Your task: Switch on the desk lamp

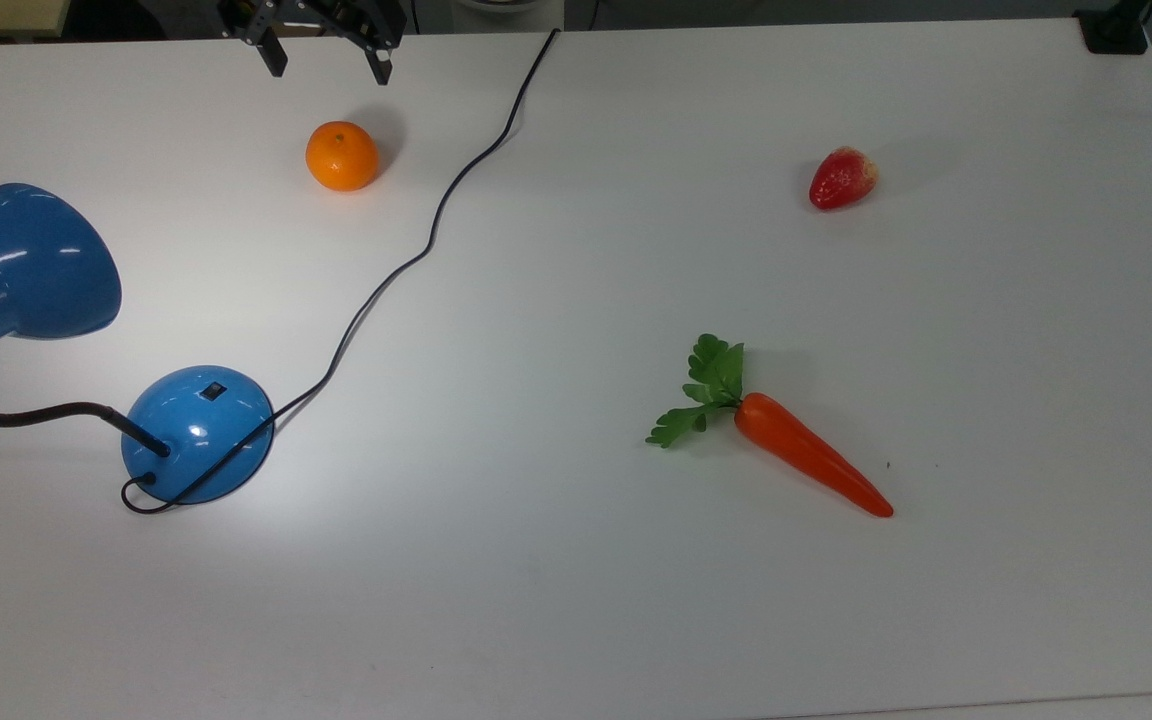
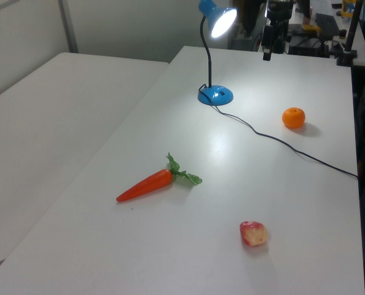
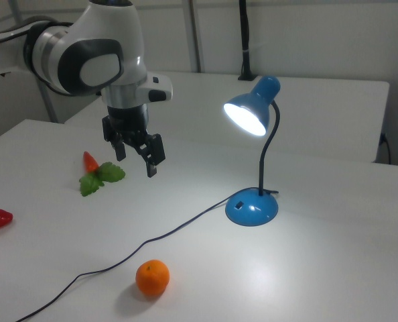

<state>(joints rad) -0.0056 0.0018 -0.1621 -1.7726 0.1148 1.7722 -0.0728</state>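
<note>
**Lamp lit, pincer up w/ fingers spread**

White desk (image 1: 576,600) fills the top view; a second white desk sits along the left view's left side, w/ walls and cluttered gear behind.

Desk lamp (image 1: 198,432) stands at the lower left of the top view: domed blue base w/ small black switch (image 1: 212,391) on top, black gooseneck curving off to the left, blue cone shade at the left edge. In the right view the lamp (image 3: 252,209) is center-right, shade glowing white and facing the camera's left; a bright patch lies on the desk round the base. Black cord (image 1: 426,235) loops at the base, then runs diagonally up to the desk's top edge in the top view.

Pincer (image 1: 326,60) is at the upper left of the top view, fingers spread apart, nothing between them. In the right view it (image 3: 137,155) hangs above the desk at center-left, well apart from the lamp.

Orange (image 1: 342,156) lies just below the pincer in the top view, left of the cord. Strawberry (image 1: 842,178) is at upper right; carrot (image 1: 808,465) w/ green leaves is right of center, lower down.
</note>
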